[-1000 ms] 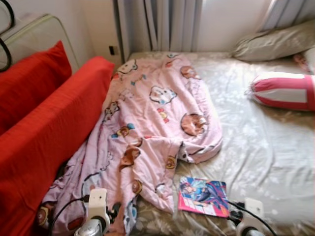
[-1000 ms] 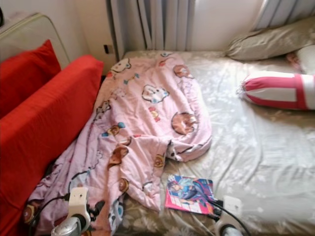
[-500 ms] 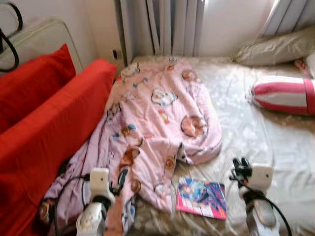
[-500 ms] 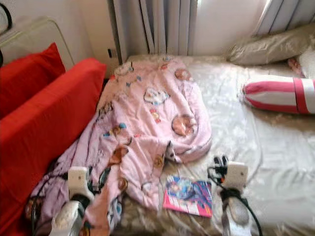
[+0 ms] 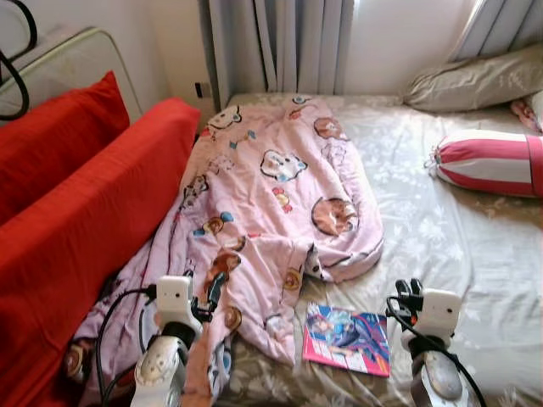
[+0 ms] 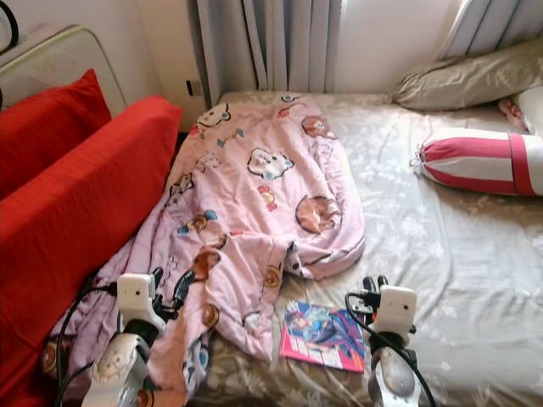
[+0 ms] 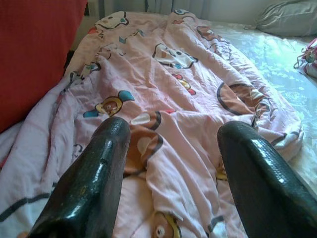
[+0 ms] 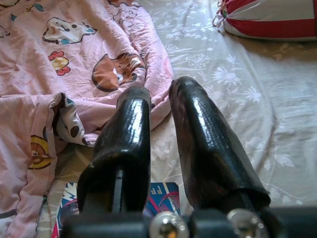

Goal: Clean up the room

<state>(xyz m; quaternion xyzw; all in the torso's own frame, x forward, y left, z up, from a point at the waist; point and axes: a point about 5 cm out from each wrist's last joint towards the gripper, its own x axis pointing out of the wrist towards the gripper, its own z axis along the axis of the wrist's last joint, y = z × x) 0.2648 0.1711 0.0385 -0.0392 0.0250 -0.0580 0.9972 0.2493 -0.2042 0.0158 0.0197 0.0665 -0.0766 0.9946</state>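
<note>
The crumpled pink cartoon-print blanket (image 5: 271,212) lies along the left side of the bed (image 5: 475,254), its long axis running from foot edge to head. The left tool (image 5: 212,292), fingers wide apart and empty, hovers over its near end, so it is nearer. The right tool (image 5: 405,294), nearly closed and empty, hangs beside the colourful magazine (image 5: 348,337).

Two silver arms, each ending in a white boxy wrist block with black cables looping off it. Left tool (image 5: 210,292): long glossy black fingers, finely textured. Right tool (image 5: 405,291): same fingers, silver screws at their base.
</note>
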